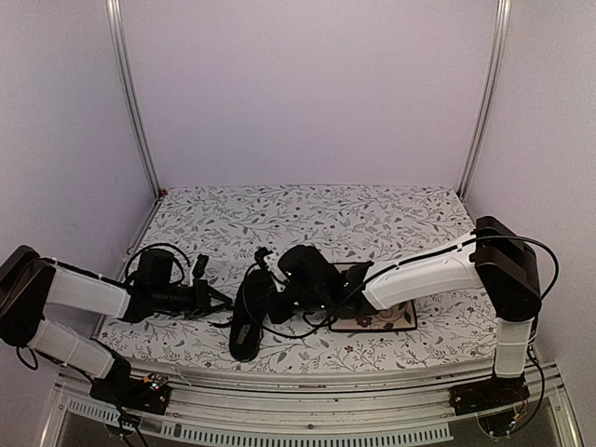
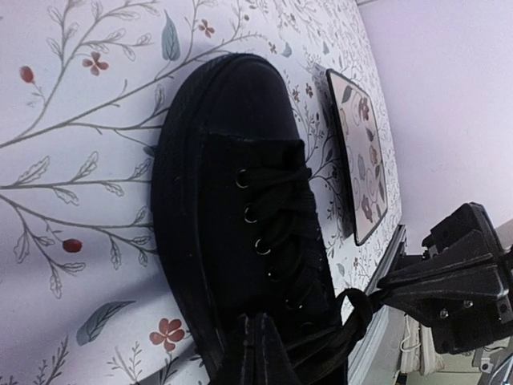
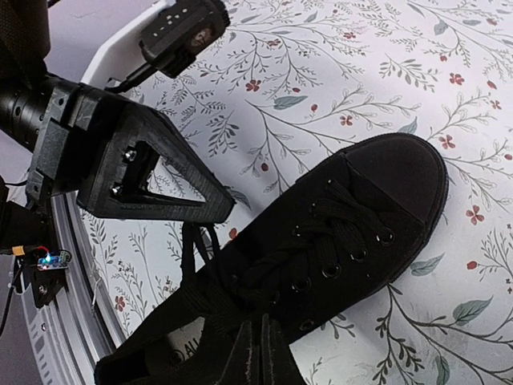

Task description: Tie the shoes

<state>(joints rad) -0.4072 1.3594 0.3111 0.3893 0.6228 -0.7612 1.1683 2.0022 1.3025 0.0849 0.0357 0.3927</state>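
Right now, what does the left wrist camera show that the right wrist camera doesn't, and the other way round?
Only left wrist: the square floral plate beyond the all-black low-top lace-up shoe, and the right gripper pinching a thin black lace loop. Only right wrist: the pale insole label and the left gripper, lace strands running from its tip. Both: the shoe's toe and eyelets on the floral-print tablecloth.

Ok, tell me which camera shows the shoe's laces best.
Right wrist: the shoe lies nearly whole, toe to insole label, eyelets and laces distinct. Left wrist cuts the shoe off at the heel, though eyelets show. Top external shows the shoe only as a small dark shape.
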